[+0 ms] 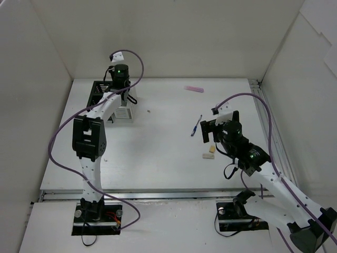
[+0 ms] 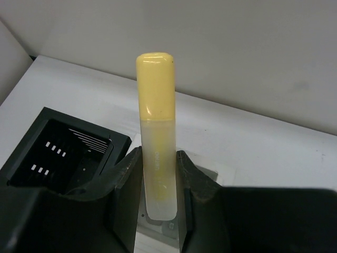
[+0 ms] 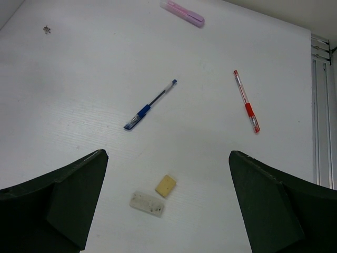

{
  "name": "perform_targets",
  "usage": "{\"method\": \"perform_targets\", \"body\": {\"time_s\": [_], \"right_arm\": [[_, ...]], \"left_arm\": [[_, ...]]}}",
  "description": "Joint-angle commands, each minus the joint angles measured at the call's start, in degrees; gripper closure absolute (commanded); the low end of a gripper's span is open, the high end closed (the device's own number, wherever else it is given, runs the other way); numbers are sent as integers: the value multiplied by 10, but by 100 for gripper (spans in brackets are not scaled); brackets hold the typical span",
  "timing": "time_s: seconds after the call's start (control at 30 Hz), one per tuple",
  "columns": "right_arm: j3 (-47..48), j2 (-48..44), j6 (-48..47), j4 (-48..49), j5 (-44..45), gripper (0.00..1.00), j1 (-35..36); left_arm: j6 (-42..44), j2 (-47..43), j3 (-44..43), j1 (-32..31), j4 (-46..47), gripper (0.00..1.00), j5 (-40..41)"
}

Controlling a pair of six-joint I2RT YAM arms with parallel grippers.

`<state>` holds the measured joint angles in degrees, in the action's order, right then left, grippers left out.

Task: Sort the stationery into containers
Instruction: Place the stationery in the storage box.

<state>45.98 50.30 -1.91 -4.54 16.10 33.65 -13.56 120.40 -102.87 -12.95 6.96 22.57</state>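
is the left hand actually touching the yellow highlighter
Touching. The left wrist view shows the left hand clamped against both sides of the yellow highlighter, no gap.

I'm operating in a lab test cell: plain white panel walls [image 1: 184, 37] box in a white flat tabletop [image 1: 158, 153], with loose purple cables [image 1: 50, 143] looping above it.

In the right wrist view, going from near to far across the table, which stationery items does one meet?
white eraser → beige eraser → blue pen → pink highlighter. The red pen lies level with the blue pen, so it is left out.
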Motion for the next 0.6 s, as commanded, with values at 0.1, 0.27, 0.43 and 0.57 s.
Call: {"method": "perform_targets", "body": {"time_s": [0.1,0.27,0.43,0.57], "right_arm": [[23,-10,-3,33,17,2,-9],[22,-8,2,32,10,2,-8],[18,-14,6,32,8,2,-8],[17,-15,5,32,10,2,-10]], "left_arm": [[-36,8,-9,9,59,99,49],[-52,5,23,9,89,98,69],[-76,5,31,9,74,85,66],[-103,-24,74,9,79,62,66]]}}
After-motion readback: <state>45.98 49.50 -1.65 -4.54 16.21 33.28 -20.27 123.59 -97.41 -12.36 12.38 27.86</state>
